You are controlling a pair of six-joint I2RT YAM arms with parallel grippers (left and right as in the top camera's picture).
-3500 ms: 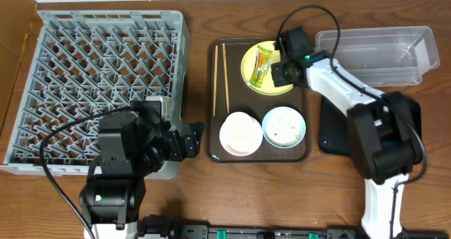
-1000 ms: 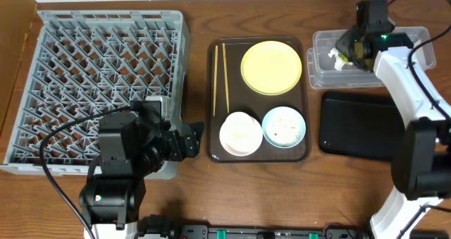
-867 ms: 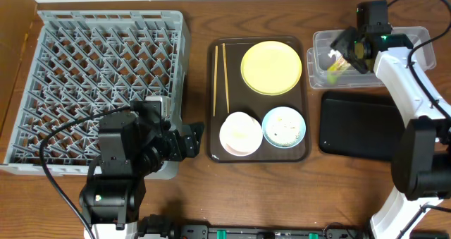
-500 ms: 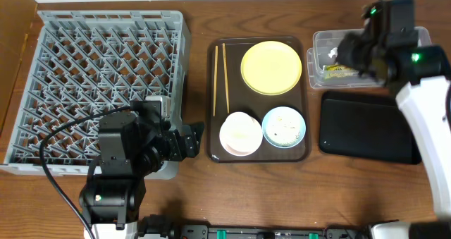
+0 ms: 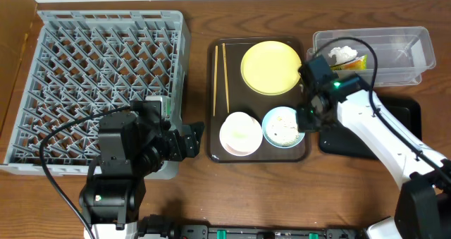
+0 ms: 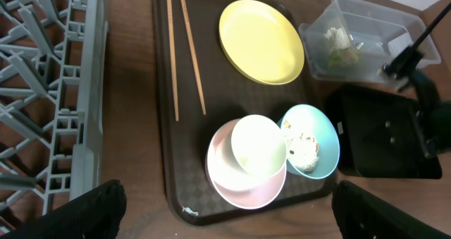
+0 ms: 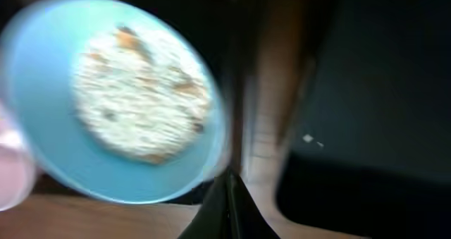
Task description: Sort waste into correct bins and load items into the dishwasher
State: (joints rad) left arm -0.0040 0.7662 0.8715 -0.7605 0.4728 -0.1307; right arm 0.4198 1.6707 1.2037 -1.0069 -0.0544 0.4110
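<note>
The green-yellow wrapper [image 5: 350, 64] and the white tissue [image 5: 342, 53] lie in the clear tub [image 5: 394, 45]. The yellow plate [image 5: 271, 68], two chopsticks [image 5: 220, 70], the white bowl [image 5: 239, 133] and the light blue bowl [image 5: 283, 126] with rice scraps [image 7: 137, 94] sit on the brown tray. My right gripper [image 5: 308, 119] is shut and empty, low at the blue bowl's right rim, its tips [image 7: 229, 186] between bowl and black tray [image 7: 373, 91]. My left gripper [image 5: 187, 140] is open and empty beside the dish rack [image 5: 99, 77].
The dark brown serving tray [image 5: 243, 101] lies mid-table between the rack and the bins. The black tray [image 5: 402, 144] lies at the right, partly under my right arm. The left wrist view is blur-free and shows the plate [image 6: 261, 40] and both bowls.
My right gripper took the wrapper off the yellow plate, carried it to the clear tub and let it go. It then came down to the blue bowl. The left arm has not moved.
</note>
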